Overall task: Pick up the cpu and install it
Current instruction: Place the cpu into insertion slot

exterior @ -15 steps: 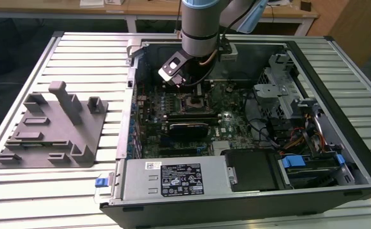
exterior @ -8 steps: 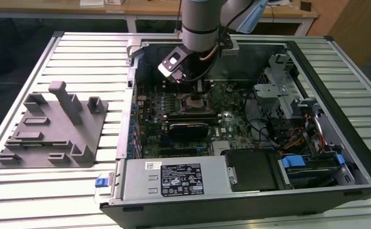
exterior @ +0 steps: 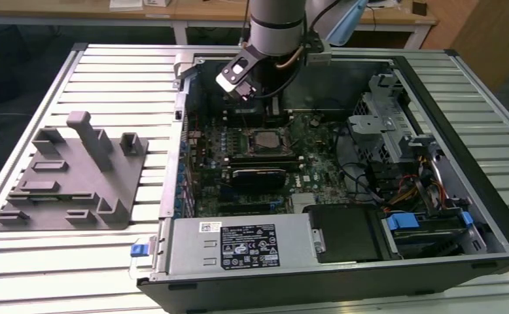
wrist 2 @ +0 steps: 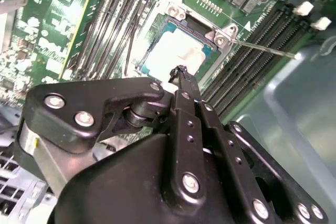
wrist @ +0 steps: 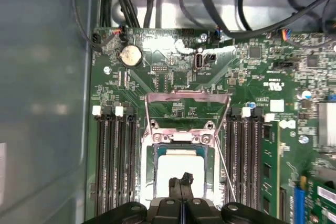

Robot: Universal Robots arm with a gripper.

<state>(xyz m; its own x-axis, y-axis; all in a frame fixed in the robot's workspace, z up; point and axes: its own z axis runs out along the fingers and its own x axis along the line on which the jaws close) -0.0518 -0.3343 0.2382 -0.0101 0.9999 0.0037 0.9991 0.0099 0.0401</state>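
The cpu (wrist: 170, 167) lay flat inside the socket (wrist: 148, 182) on the motherboard (wrist: 252, 82), its pale metal top facing up and its edges lined up with the socket's dark frame. The same chip showed in the second wrist view (wrist 2: 169, 51), seated squarely in that socket. The socket's metal load plate (wrist: 186, 109) stood swung open at one end of the socket, and the thin retention lever (wrist: 226, 174) ran free along one side of the socket. Rows of memory slots (wrist: 113, 156) flanked the socket on both sides.

The gripper (wrist: 182, 178) hung directly above the socket with its two black fingers pressed together and nothing between them; whether the tips touched the chip could not be told. In the exterior view the arm (exterior: 277, 26) reached down into the open computer case (exterior: 490, 216) over the socket (exterior: 262, 139), and the grey fixture block (exterior: 71, 176) sat outside the case, well apart from the socket.
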